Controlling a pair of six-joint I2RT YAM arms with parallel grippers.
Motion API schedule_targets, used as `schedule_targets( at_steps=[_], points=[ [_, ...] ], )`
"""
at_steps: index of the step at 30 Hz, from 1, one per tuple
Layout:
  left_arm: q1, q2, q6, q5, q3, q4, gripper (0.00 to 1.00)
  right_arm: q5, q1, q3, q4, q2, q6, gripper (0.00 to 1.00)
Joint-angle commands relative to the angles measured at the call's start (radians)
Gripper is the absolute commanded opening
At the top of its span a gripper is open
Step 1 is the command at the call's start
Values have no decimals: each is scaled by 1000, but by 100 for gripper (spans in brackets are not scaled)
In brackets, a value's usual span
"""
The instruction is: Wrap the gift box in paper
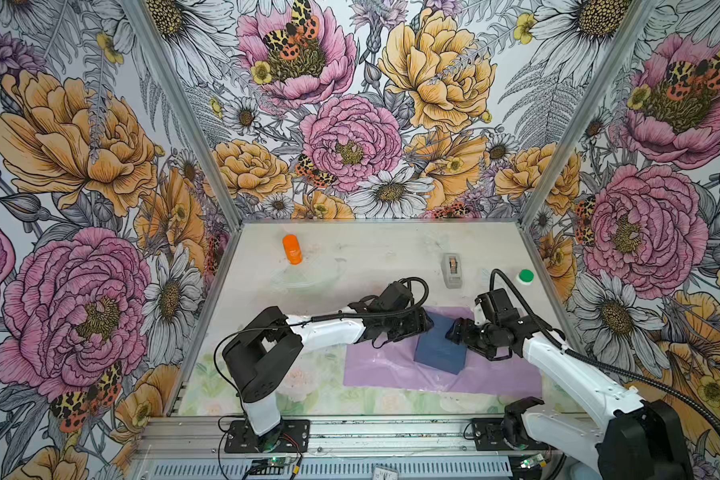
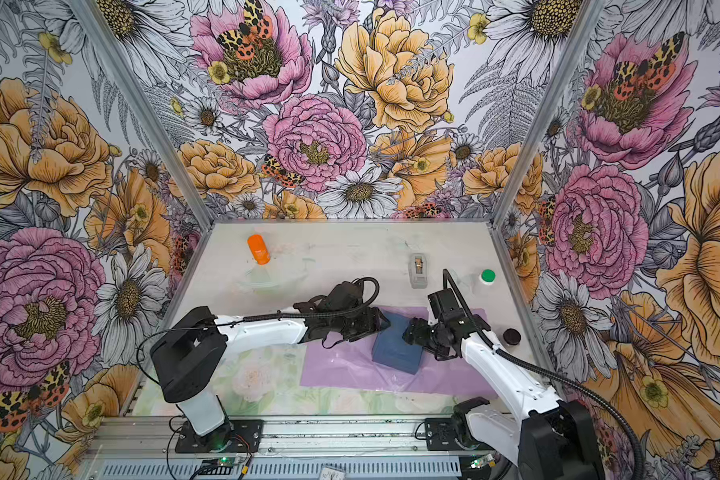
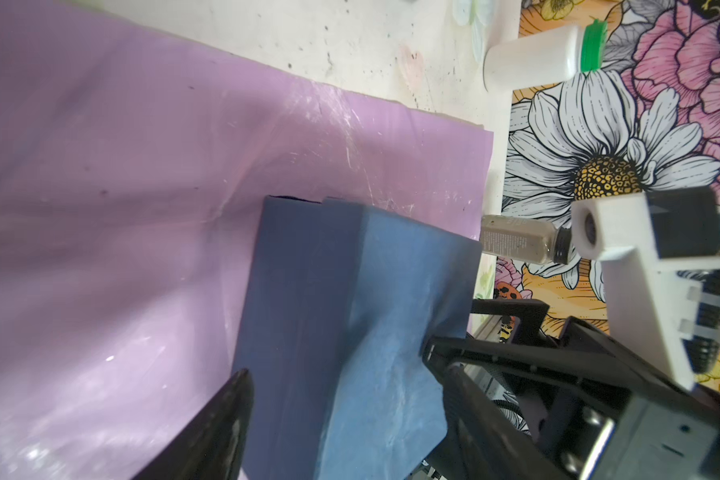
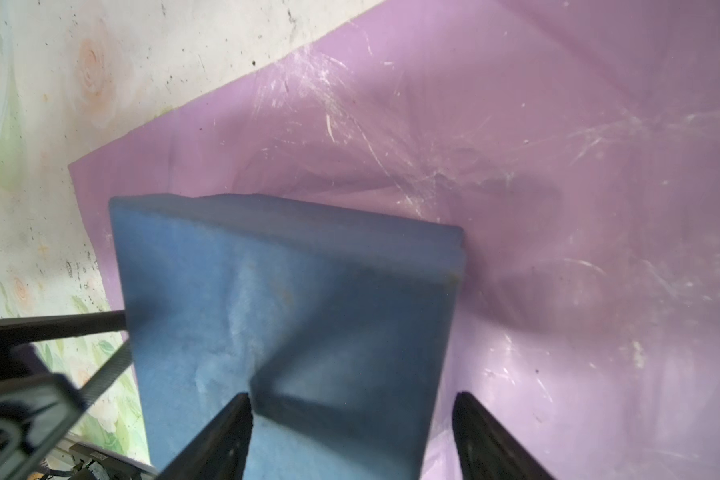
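The gift box (image 1: 441,347) is found on the paper (image 1: 383,370), about in the middle of the sheet, and it is turned a little askew to the sheet's edges. The paper is spread flat on the table (image 1: 350,257) with its lilac side up, and no edge of it is lifted yet. This middle position is judged to be wanted, so that flaps of similar length are free on both sides for folding over the box.

The left gripper (image 1: 427,325) and the right gripper (image 1: 453,331) are positioned at the far part of the box, one from each side, almost facing each other. In the left wrist view the jaws are seen apart, with the box between them. One finger (image 3: 225,428) is placed just beside the dark side face, and it cannot be told if it touches. In the right wrist view the jaws are also apart. One finger (image 4: 221,440) is held above the top face, and the other finger (image 4: 491,444) is beside the box, with a strip of lilac seen between. So the box is not judged to be clamped by either gripper; it seems to rest by its own weight.

The tape dispenser (image 1: 453,270) is placed beyond the far edge of the paper, probably so that it can be reached when a flap must be fixed. The folding itself is not yet begun.
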State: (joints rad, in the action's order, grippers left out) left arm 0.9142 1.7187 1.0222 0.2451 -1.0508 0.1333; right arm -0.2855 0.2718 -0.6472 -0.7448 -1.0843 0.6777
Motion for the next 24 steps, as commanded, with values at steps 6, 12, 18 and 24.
schedule_targets(
  at_steps=[6,12,18,24],
  points=[
    [-90,-197,47,-96,184,119,75,-70,-83,-91,-71,40,-64,82],
    [-158,-421,98,-130,358,246,75,-121,-82,-67,-71,31,-81,83],
    [-235,-583,128,-103,496,302,75,-142,-81,-47,-71,-3,-101,83],
    [-265,-547,97,-49,521,281,75,-151,-80,-49,-68,-45,-125,83]
  ],
)
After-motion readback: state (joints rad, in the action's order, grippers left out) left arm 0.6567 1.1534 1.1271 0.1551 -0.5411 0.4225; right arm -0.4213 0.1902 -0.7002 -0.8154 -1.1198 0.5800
